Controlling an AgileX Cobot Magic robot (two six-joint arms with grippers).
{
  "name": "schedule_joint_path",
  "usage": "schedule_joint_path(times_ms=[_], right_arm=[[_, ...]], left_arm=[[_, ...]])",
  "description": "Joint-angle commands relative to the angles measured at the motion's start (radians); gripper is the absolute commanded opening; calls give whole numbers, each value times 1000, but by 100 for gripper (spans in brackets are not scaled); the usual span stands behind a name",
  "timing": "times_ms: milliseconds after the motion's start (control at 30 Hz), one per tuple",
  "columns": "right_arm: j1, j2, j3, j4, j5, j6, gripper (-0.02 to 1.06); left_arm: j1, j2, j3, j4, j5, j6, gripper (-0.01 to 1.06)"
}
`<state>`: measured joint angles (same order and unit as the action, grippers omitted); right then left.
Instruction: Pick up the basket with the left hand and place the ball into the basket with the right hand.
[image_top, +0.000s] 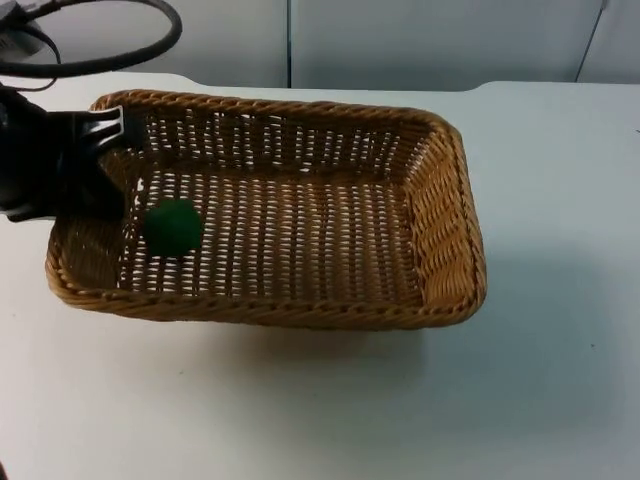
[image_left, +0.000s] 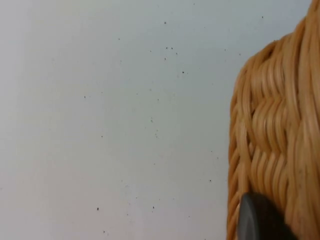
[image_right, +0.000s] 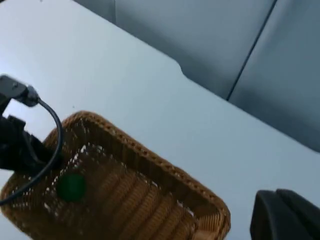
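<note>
Top view is showing the left gripper (image_top: 118, 150) clamping the left end wall of the basket (image_top: 440, 190), one finger inside, and the shadow beneath suggests the basket is hanging just above the white table (image_top: 560, 400). The green ball (image_top: 172, 227) is already lying inside on the basket floor, just beside that gripper. The basket's long axis is running left to right across the table. Its woven wicker is ribbed and golden, rectangular with rounded corners; the ball is round and matte. The right gripper (image_right: 285, 216) is waiting well above and apart; whether it is clenched I cannot tell.
</note>
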<state>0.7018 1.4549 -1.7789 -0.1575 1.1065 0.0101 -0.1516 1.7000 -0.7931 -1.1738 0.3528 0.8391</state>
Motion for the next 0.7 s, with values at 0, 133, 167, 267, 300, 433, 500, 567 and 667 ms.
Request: schedule_joint_path(times_ms=[0, 133, 167, 267, 300, 433, 500, 567, 667], right_arm=[[5, -6, -4, -1, 67, 21, 0], [5, -6, -4, 35, 111, 21, 0], [5, -7, -4, 52, 111, 21, 0], [7, -7, -4, 81, 98, 21, 0], [11, -7, -4, 84, 89, 21, 0], [48, -7, -4, 79, 78, 21, 0], [70, -7, -4, 67, 78, 19, 0], [82, -7, -4, 59, 78, 19, 0], [108, -7, -4, 27, 78, 21, 0]], left_arm=[[-2, -11, -8, -20, 9, 26, 0], [-2, 16, -8, -20, 9, 22, 0], [-2, 29, -8, -20, 9, 22, 0], [-2, 57, -8, -20, 9, 22, 0], [-2, 72, -8, -20, 9, 22, 0], [-2, 111, -10, -20, 9, 22, 0], [-2, 133, -10, -20, 8, 25, 7], [-2, 136, -10, -20, 3, 25, 15], [-2, 136, -10, -22, -19, 22, 47]])
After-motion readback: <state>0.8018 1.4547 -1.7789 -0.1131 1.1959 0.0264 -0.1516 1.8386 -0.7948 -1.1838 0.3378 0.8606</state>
